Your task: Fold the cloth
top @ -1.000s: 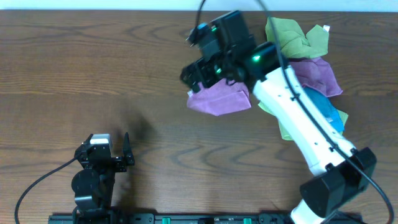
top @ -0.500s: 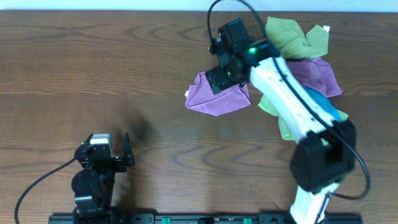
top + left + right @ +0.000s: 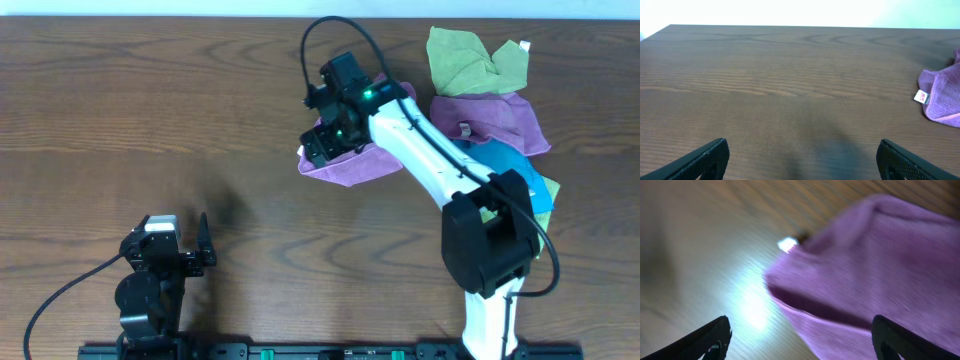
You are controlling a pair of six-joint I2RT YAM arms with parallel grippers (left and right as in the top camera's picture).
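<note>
The cloth [image 3: 350, 168] is a purple microfibre towel lying crumpled on the table, left of the pile. It also shows in the right wrist view [image 3: 880, 265] and at the right edge of the left wrist view [image 3: 945, 95]. A small white tag [image 3: 787, 243] shows at its corner. My right gripper [image 3: 325, 135] is open just above the cloth's left part, its fingers [image 3: 802, 342] spread over the cloth edge and bare wood, holding nothing. My left gripper [image 3: 185, 245] is open and empty [image 3: 802, 162], far from the cloth at the front left.
A pile of cloths lies at the back right: a green one [image 3: 470, 55], a mauve one with a small white tag [image 3: 505, 120], and a blue one [image 3: 515, 170] partly under the right arm. The table's far edge [image 3: 790, 25] is lit brightly.
My right gripper has dropped from high above the cloth down to the cloth's left edge. The cloth has stayed in place. The left arm has not moved.
</note>
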